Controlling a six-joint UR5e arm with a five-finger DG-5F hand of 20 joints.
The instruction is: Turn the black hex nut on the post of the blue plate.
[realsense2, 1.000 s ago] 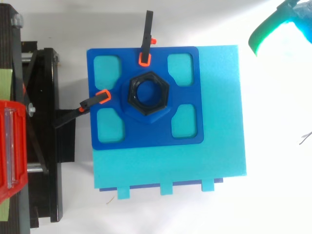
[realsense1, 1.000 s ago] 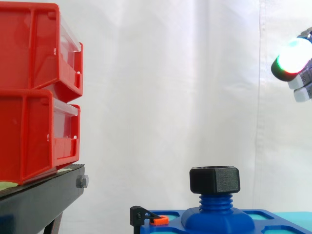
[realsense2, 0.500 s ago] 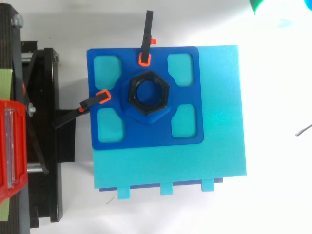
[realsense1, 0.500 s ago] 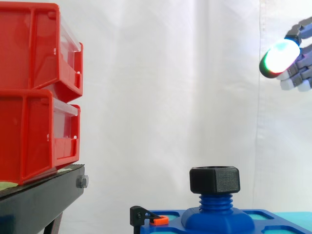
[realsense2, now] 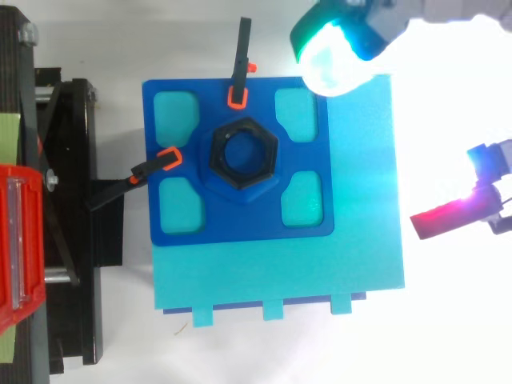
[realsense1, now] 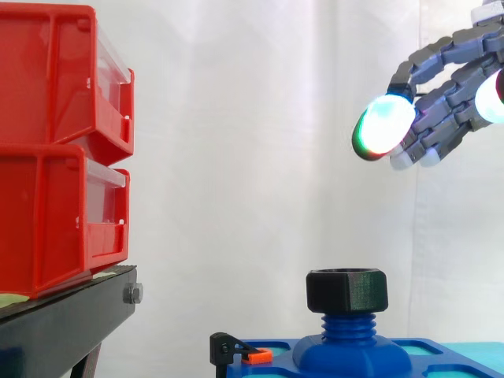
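1. We see the robot hand [realsense1: 450, 110] high above the nut [realsense1: 347, 290] and off to one side. Its fingers are loosely bent and spread apart, and they hold nothing.
2. From above, one glowing fingertip [realsense2: 336, 50] hangs over a corner of the blue plate [realsense2: 240, 218] on the side away from the black stand [realsense2: 76, 240]. Another pad lies well beyond the edge of the teal board [realsense2: 360, 200].
3. The nut sits at the middle of the plate, on the post [realsense1: 347, 325]. It is near the post's top, with several threads bare beneath it.
4. We judge the main risk to be a poor landing. If the fingers close on the nut's corners and not its flats, they may slip round it without turning it.
5. A sideways push during the descent could tilt the nut on its threads and jam it.
6. With the nut this high, turning it the wrong way could lift it off the post.
7. Two clamps [realsense2: 237, 96] grip the plate's edges just beside the nut, so widely spread fingers could snag one and shift the plate.
8. The nut is squat, wider than tall, so it has no real long axis. Its bore points straight up along the post, and its top face lies level.
9. From above, its flats look slightly askew to the plate's edges.
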